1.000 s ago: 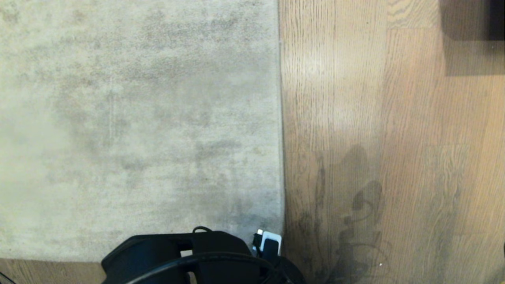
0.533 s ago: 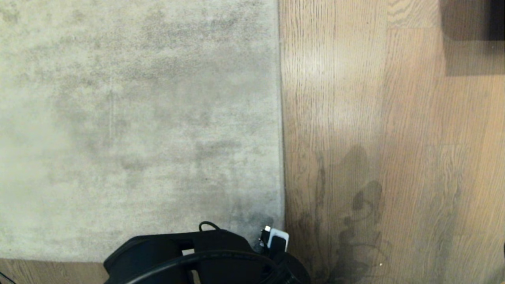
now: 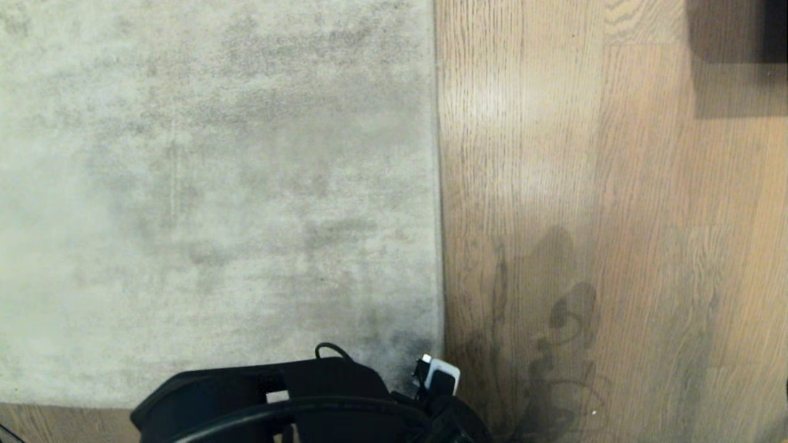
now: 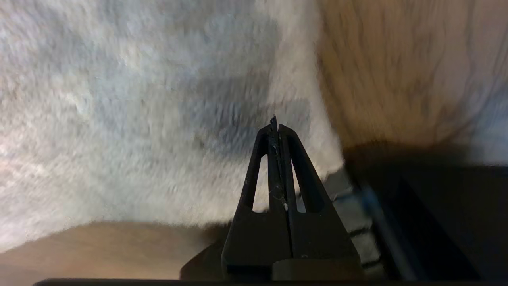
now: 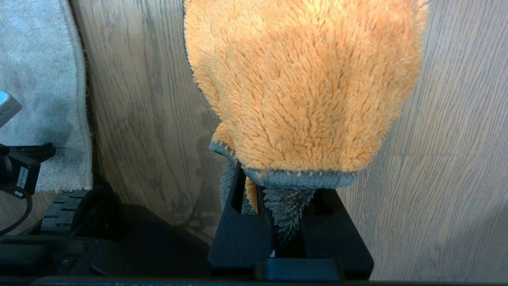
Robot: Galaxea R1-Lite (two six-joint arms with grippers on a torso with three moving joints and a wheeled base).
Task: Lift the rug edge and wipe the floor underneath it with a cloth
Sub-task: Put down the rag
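Fingers first, head view: neither pair shows here. Only the left arm's black wrist housing [image 3: 320,400] and its small white-and-black camera block [image 3: 440,376] sit at the lower edge, over the near right corner of the rug [image 3: 215,184]. Rug lies flat, pale grey and mottled; the rug edge [image 3: 439,215] runs straight up the frame, with the floor [image 3: 615,215] of brown wood-grain planks to its right. A strip of floor also shows below the rug's near border at lower left. Arm's shadow falls on the planks right of the corner.

Left wrist view: left gripper [image 4: 274,121] has its fingers [image 4: 295,159] pressed together tip to tip, no gap, nothing between them. Tips hang above the rug pile close to the corner; whether they touch the pile, cannot tell. Floor shows on two sides of the corner. Dark robot base at one side.

Right wrist view: right gripper [image 5: 278,190] holds the cloth [image 5: 305,79]; fingers [image 5: 238,222] stand only slightly apart, pinching a grey-hemmed fold. The fluffy orange cloth drapes out beyond the tips, hiding them, over bare floor. Rug edge lies off to the side, well apart from the cloth, with part of the left arm's hardware over it
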